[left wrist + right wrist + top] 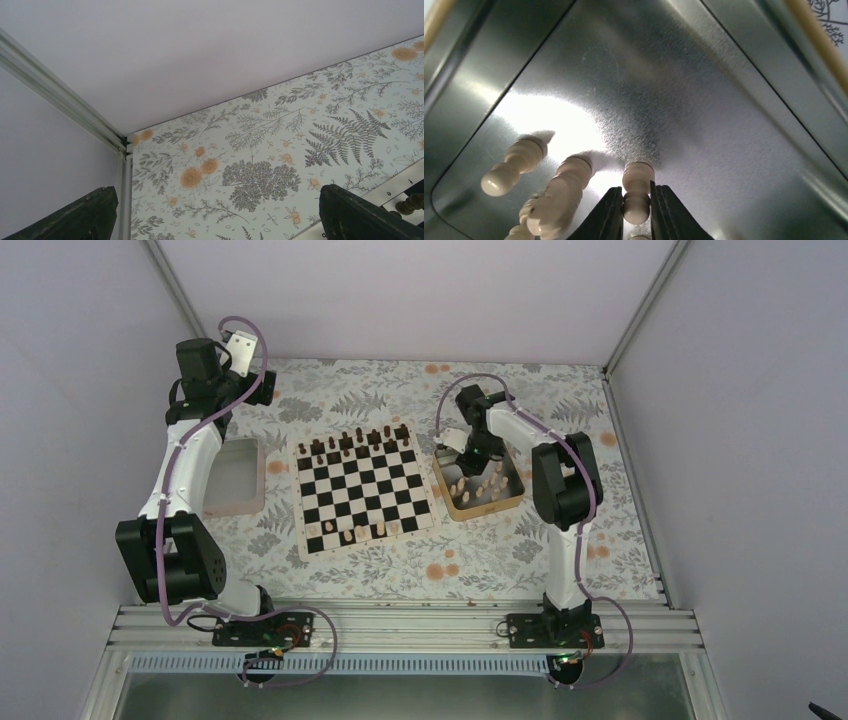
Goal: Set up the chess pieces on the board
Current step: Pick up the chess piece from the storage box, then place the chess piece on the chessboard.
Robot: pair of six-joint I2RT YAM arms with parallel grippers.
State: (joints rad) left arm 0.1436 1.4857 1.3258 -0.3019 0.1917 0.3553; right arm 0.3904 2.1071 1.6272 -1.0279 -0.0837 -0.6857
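Note:
The black-and-white board (pixel 362 490) lies mid-table with dark pieces along its far rows and a few light tan pieces (pixel 365 532) near its front edge. Several more tan pieces (pixel 482 485) lie in the gold tin tray (pixel 446 495) to its right. My right gripper (pixel 636 199) is down inside that tray, shut on a tan pawn (pixel 637 197) whose base rests on the metal floor; it also shows in the top view (pixel 470 454). My left gripper (pixel 215 210) is open and empty, held high over the table's far left corner; it also shows in the top view (pixel 262 388).
A pale pinkish-rimmed tray (pixel 236 478) sits left of the board under the left arm. Three more tan pieces (pixel 559 192) are just left of my right fingers. The tin's walls (pixel 784 75) rise close around. Enclosure walls stand at the back and sides.

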